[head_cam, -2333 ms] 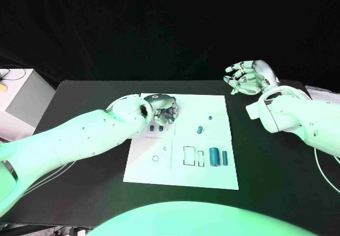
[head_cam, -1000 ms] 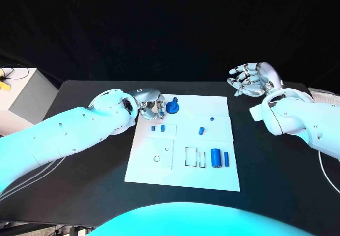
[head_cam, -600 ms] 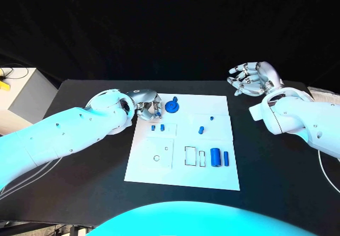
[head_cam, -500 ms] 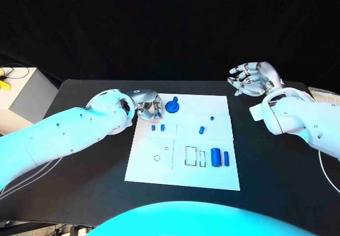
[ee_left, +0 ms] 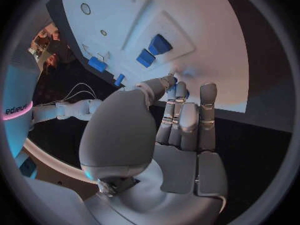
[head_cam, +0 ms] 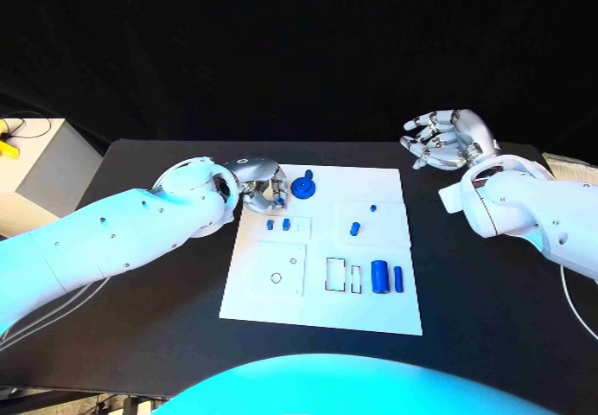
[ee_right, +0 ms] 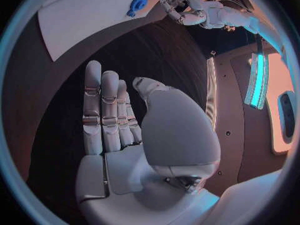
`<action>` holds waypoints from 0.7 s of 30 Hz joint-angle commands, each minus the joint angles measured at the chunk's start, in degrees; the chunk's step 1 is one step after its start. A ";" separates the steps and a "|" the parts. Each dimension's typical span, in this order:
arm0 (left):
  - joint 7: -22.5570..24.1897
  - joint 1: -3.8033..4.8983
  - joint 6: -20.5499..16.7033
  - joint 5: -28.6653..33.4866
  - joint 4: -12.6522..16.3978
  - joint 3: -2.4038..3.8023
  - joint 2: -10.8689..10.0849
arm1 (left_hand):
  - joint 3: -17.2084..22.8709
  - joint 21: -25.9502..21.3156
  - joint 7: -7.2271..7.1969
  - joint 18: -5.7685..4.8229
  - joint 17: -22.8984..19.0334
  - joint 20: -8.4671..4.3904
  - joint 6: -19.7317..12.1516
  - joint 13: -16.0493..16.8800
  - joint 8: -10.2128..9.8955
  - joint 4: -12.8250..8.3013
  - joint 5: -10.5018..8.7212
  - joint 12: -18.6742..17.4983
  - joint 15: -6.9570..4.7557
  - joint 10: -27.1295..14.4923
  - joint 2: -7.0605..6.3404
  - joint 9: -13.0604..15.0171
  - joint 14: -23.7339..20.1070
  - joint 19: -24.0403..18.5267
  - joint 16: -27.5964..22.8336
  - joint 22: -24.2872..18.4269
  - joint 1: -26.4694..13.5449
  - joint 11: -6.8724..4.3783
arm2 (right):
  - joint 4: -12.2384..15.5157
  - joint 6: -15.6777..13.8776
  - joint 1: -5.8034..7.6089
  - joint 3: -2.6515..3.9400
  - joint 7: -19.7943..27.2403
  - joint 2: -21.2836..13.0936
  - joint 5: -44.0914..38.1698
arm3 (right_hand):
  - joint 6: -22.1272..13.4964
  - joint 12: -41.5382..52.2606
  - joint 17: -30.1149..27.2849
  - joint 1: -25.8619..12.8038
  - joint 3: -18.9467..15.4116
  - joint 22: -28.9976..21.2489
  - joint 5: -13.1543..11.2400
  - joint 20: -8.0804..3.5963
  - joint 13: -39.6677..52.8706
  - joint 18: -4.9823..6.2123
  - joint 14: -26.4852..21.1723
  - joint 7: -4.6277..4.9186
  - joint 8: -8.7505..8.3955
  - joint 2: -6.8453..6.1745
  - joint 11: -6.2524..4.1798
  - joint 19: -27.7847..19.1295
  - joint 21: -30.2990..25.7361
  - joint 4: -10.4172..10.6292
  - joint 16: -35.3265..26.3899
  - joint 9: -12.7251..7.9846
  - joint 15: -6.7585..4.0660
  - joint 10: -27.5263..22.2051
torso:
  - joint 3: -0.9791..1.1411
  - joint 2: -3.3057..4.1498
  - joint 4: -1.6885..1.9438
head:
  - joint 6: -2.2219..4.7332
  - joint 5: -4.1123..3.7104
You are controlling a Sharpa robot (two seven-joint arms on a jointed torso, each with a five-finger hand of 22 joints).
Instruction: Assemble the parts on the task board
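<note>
1. Take the task board as your landmark: the white plate lies in the middle of the black table.
2. Your left hand sits at the board's far left corner, fingers curled inward. The left wrist view shows the fingertips drawn together close to the board, with a bit of blue between them; you cannot tell whether a part is pinched there.
3. A round blue part stands on the board just beside the left hand, towards the board's middle.
4. Two small blue parts sit side by side on the board, nearer the robot than the left hand.
5. Near the board's centre lies a small blue peg, with a tinier blue piece just beyond it.
6. Two blue cylinders lie side by side on the board's near right part, beside outlined slots.
7. Your right hand is raised off the board, beyond its far right corner, fingers apart and loosely bent, holding nothing.
</note>
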 commanded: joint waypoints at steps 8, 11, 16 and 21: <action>-0.03 -0.11 1.30 -0.67 0.63 0.01 -0.03 | -0.24 -0.13 -0.01 -0.13 -0.05 0.20 0.25 0.05 0.25 -0.01 0.21 -0.19 0.12 0.56 0.16 1.64 0.11 -0.07 0.19 -0.04 -0.40 -0.01 | -0.04 0.40 -0.14 0.02 0.39 0.03 -0.18 | 0.09 -0.11 0.05 -0.60 0.10 -0.05 0.14 0.02 -0.05 0.64 0.48 0.39 0.25 0.17 -0.01 0.40 -0.27 -0.22 -0.30 0.07 -0.06 -0.45 | 0.02 0.02 0.01 | 0.00 0.03; -0.06 -0.12 1.52 -0.72 0.73 0.01 -0.04 | -0.26 -0.22 -0.03 -0.10 -0.08 0.18 0.34 0.09 0.20 -0.03 0.21 -0.33 0.10 0.68 0.21 1.69 0.10 -0.15 0.17 -0.19 -0.37 -0.04 | -0.04 0.42 -0.16 0.02 0.39 0.06 -0.18 | 0.09 -0.11 0.05 -0.60 0.10 -0.05 0.14 0.02 -0.05 0.64 0.48 0.39 0.25 0.17 -0.01 0.40 -0.27 -0.22 -0.30 0.07 -0.06 -0.45 | 0.03 0.02 0.00 | 0.00 0.00; -0.13 -0.14 1.90 -0.93 0.93 0.01 -0.06 | -0.26 -0.24 -0.04 -0.10 -0.22 0.18 0.37 0.11 0.19 -0.04 0.21 -0.37 0.09 0.72 0.23 1.71 0.04 -0.16 0.13 -0.22 -0.35 -0.05 | -0.07 0.42 -0.20 0.02 0.39 0.07 -0.18 | 0.09 -0.11 0.05 -0.60 0.10 -0.05 0.14 0.02 -0.05 0.64 0.48 0.39 0.25 0.17 -0.01 0.40 -0.27 -0.22 -0.30 0.07 -0.06 -0.45 | 0.02 0.04 0.00 | 0.00 0.02; -0.11 -0.15 2.13 -0.98 1.05 0.01 -0.09 | -0.26 -0.24 -0.04 -0.10 -0.22 0.18 0.37 0.11 0.19 -0.04 0.21 -0.37 0.09 0.72 0.23 1.71 0.04 -0.16 0.13 -0.22 -0.35 -0.05 | -0.11 0.45 -0.25 0.02 0.37 0.12 -0.18 | 0.09 -0.11 0.05 -0.60 0.10 -0.05 0.14 0.02 -0.05 0.64 0.48 0.39 0.25 0.17 -0.01 0.40 -0.27 -0.22 -0.30 0.07 -0.06 -0.45 | 0.02 0.02 0.01 | 0.00 -0.02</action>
